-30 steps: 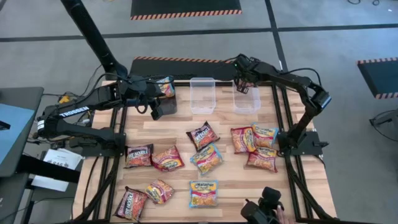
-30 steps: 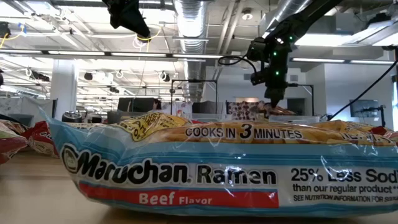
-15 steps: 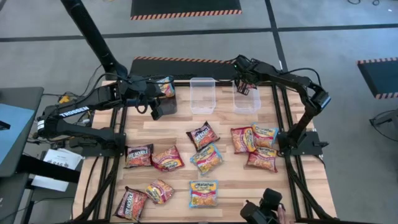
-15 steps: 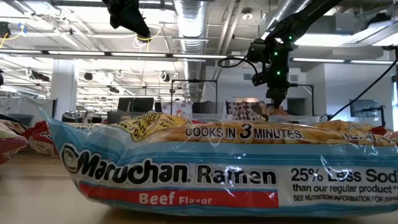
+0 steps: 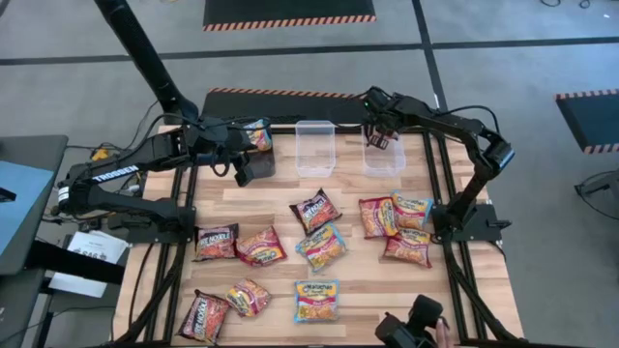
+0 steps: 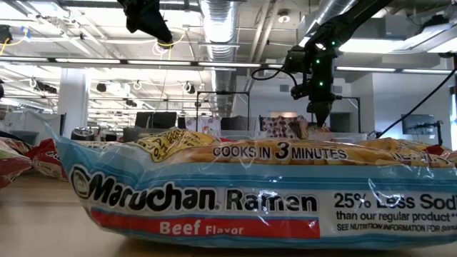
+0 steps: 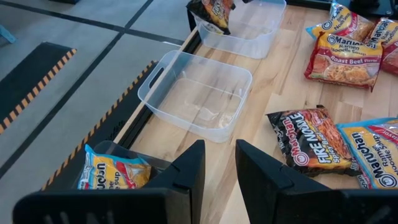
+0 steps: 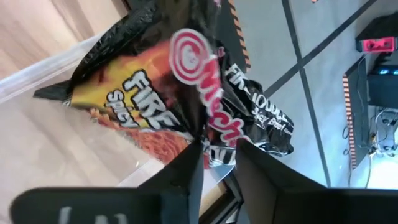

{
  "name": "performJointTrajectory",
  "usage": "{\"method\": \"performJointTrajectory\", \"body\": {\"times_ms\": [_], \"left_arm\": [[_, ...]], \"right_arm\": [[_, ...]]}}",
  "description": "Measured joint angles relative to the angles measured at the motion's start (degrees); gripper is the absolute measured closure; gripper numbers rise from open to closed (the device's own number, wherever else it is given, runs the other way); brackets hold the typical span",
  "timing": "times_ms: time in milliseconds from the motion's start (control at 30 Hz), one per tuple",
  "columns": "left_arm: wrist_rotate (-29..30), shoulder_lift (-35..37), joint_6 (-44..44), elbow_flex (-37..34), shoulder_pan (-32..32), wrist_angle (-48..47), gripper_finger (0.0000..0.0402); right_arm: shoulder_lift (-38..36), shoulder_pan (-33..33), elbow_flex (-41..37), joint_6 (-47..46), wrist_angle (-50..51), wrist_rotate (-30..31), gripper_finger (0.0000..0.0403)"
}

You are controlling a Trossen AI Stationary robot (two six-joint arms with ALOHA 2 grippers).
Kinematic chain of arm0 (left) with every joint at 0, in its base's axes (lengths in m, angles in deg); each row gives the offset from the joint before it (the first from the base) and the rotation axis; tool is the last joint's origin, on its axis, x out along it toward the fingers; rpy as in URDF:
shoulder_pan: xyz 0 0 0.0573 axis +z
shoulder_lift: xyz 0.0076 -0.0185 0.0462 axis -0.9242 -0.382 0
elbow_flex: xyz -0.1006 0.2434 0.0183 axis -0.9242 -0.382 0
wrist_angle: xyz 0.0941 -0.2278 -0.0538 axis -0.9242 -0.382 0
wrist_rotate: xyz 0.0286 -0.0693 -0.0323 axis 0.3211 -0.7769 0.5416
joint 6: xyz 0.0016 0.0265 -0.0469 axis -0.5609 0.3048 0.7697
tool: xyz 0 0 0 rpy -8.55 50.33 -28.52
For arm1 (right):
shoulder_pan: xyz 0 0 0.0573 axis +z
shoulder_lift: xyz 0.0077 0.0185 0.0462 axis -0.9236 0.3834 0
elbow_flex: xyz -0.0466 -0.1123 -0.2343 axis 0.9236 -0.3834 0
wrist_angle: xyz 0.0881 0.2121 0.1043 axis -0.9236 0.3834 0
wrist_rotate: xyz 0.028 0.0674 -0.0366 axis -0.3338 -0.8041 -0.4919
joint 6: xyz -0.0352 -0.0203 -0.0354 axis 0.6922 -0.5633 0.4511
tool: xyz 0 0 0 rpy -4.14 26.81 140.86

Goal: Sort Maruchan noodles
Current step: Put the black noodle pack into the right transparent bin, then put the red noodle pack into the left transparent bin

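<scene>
Low view: big blue-white plastic Maruchan ramen packet point(image 6: 214, 196) fills foreground, cut off at right edge, hiding table and most other packets. Black-red Fire packet point(image 8: 180, 106) blurred.

The table point(image 5: 368, 280) is pale, matt wood planking. On it the noodle packets point(image 5: 317, 300) are glossy, crinkled plastic film. The bins point(image 7: 198, 94) at its far edge are smooth clear plastic; the black bin point(image 5: 253, 166) looks plastic, perhaps matt.

Right arm stretched across the far edge of the table, its right gripper point(image 5: 379, 131) pointing down at a slant, fingers point(image 8: 186, 171) a little apart. Left arm reaches along the far left side, left gripper point(image 5: 253, 145) angled downward, jaws parted with a narrow gap.
</scene>
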Motion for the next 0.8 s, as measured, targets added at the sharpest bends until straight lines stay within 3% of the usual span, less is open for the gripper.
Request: {"method": "performJointTrajectory", "body": {"times_ms": [333, 667, 800], "left_arm": [[0.00, 0.00, -0.02, 0.00, 0.00, -0.02, 0.0324], [0.06, 0.00, -0.42, 0.00, 0.00, -1.04, 0.0324], [2.61, 0.00, -0.65, 0.00, -0.02, -2.22, 0.0324]], "right_arm": [[-0.02, 0.51, 0.04, -2.78, 3.38, 0.02, 0.0235], [-0.60, 2.92, 0.04, -4.34, 5.64, 0.01, 0.0234], [-2.34, 4.31, 0.04, -6.20, 6.53, 0.02, 0.0235]]}}
